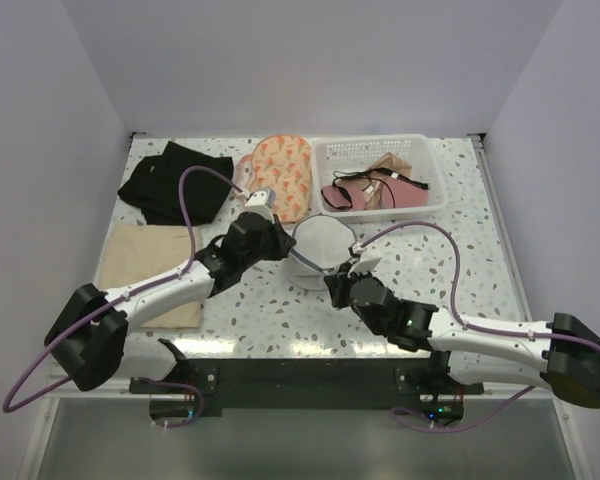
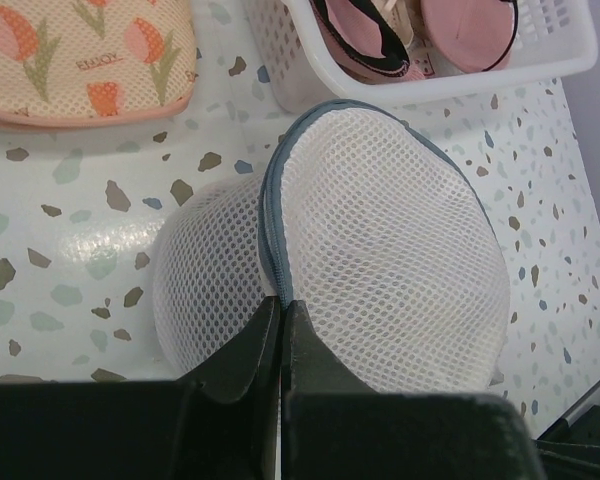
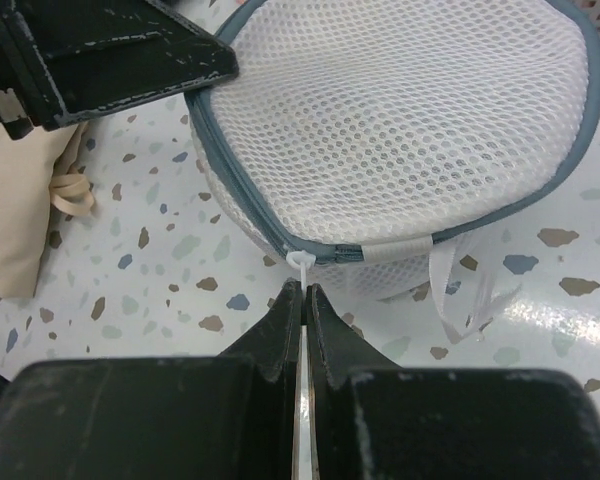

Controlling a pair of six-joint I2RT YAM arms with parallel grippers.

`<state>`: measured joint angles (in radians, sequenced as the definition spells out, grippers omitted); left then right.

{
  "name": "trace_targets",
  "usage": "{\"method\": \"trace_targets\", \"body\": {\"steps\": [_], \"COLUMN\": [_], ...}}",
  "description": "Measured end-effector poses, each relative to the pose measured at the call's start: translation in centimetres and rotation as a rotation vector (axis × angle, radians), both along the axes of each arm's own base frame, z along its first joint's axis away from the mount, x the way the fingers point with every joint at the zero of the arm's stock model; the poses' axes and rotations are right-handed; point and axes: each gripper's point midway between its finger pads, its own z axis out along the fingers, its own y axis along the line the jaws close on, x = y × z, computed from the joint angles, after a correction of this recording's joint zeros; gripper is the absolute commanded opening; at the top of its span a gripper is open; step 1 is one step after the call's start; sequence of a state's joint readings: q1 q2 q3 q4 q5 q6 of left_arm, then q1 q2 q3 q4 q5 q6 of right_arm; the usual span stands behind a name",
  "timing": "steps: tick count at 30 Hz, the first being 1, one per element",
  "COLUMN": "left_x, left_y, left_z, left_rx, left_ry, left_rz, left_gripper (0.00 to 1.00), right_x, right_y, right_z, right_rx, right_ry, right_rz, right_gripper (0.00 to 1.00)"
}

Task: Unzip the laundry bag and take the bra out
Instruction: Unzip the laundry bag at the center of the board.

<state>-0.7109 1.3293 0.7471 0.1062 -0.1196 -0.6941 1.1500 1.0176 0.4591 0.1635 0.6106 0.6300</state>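
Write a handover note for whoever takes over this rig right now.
Left hand: shut on the laundry bag at its grey trim.
Right hand: shut on the white zipper pull.
The bag sits mid-table, just in front of the white basket.
Done: both grips set.
To do: the zip looks closed, so draw it open, then take out the bra, which cannot be seen through the mesh.
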Motion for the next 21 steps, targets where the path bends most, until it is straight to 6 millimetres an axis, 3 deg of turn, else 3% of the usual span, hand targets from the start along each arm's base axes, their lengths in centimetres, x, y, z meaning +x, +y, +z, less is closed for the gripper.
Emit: {"method": "trace_targets", "body": {"steps": [14, 21], "left_x": [-1.8, -3.5], "left_y": [0.0, 0.3], "left_z": [0.0, -1.1], "left_rx": [-0.014, -0.033], "left_ry": [0.014, 0.026], "left_rz": [-0.045, -0.093], "left_gripper": [0.00, 0.00], "right_x": [0.0, -0.3], "right_y": [-1.5, -1.6], "right_z": [-0.3, -0.7], "right_rx": [0.035, 0.035], "right_ry": [0.035, 0.048], "right_rz": [-0.082, -0.085], "right_gripper": [0.00, 0.00]}}
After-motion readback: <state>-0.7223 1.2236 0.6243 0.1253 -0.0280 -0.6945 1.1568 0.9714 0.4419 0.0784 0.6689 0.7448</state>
